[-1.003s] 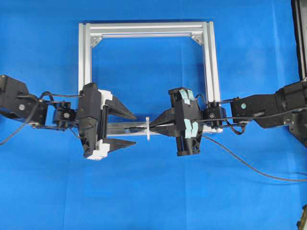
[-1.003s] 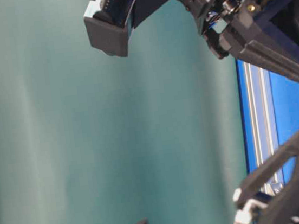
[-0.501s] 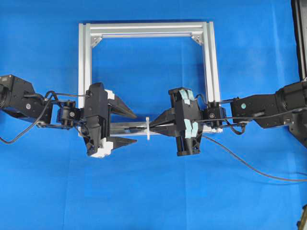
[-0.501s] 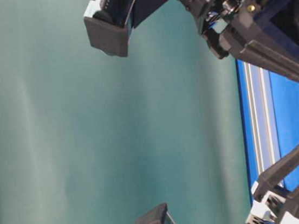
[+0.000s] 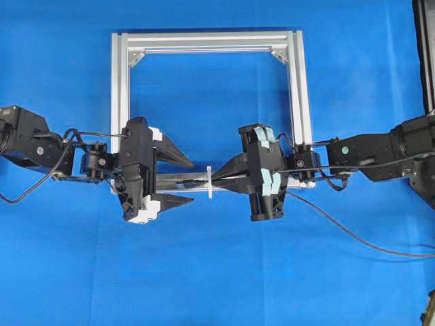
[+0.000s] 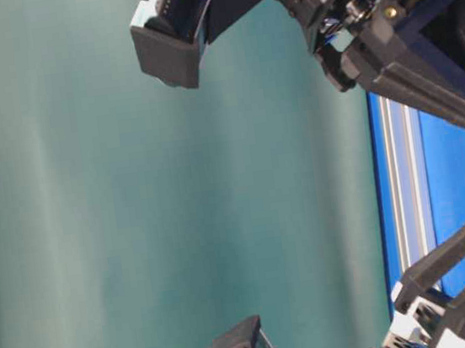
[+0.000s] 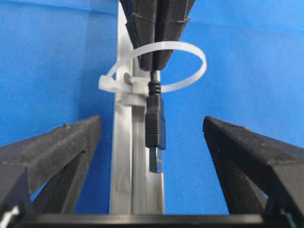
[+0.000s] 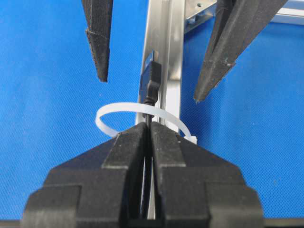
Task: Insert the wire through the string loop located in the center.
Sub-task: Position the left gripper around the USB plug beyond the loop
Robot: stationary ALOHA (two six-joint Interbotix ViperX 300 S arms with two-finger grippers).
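Observation:
The white string loop stands on the frame's near bar between the two grippers. My right gripper is shut on the black wire, with its tips at the loop. The plug tip has passed through the loop and sticks out toward the left gripper. My left gripper is open, and its fingers straddle the plug without touching it. The rest of the wire trails off to the right across the cloth.
The square aluminium frame lies on the blue cloth, and its near bar runs under both grippers. A dark object stands at the right edge. The table-level view shows parts of the arms and a teal backdrop.
The left arm shifted slightly to the right toward the loop between the first two earlier frames, then held still. The right gripper and the wire have not moved.

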